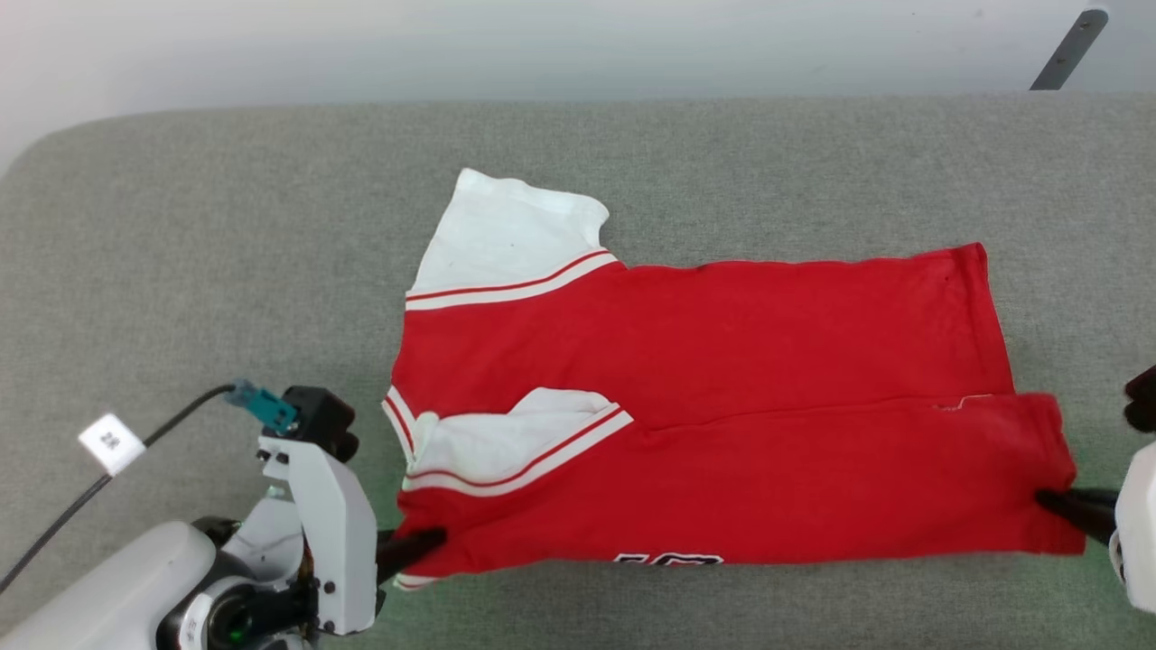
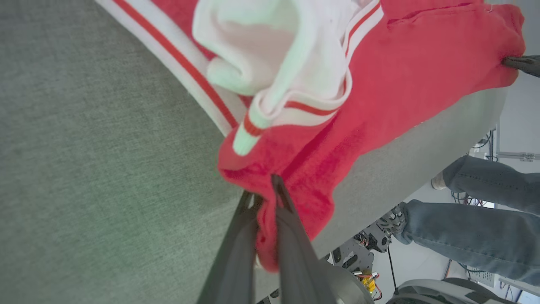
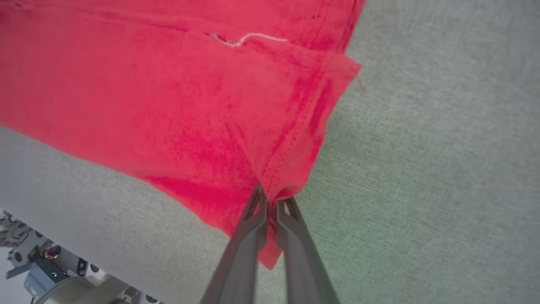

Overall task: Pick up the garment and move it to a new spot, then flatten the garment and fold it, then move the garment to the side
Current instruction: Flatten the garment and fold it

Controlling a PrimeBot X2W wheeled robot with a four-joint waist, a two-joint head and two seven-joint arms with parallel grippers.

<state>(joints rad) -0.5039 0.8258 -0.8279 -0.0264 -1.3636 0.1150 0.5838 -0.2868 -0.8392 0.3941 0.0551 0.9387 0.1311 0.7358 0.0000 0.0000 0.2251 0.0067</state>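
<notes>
I hold shirt (image 1: 722, 361) half-folded near front edge of pad (image 1: 181, 226): left gripper (image 1: 432, 540) and right gripper (image 1: 1048, 499) each clamped on a near corner. Thin pinches; uneven pull could slip one, skewing fold.

Garment (image 1: 722, 361) between left hand (image 1: 433, 540), right hand (image 1: 1048, 498)

You can read only a sliver of the black, white-outlined print (image 1: 668, 559) at the six o'clock edge of the red, white-sleeved jersey shirt (image 1: 722, 361); the fold hides the rest. At four o'clock the head view's edge cuts off the dark-fingered right tool (image 1: 1048, 498).
</notes>
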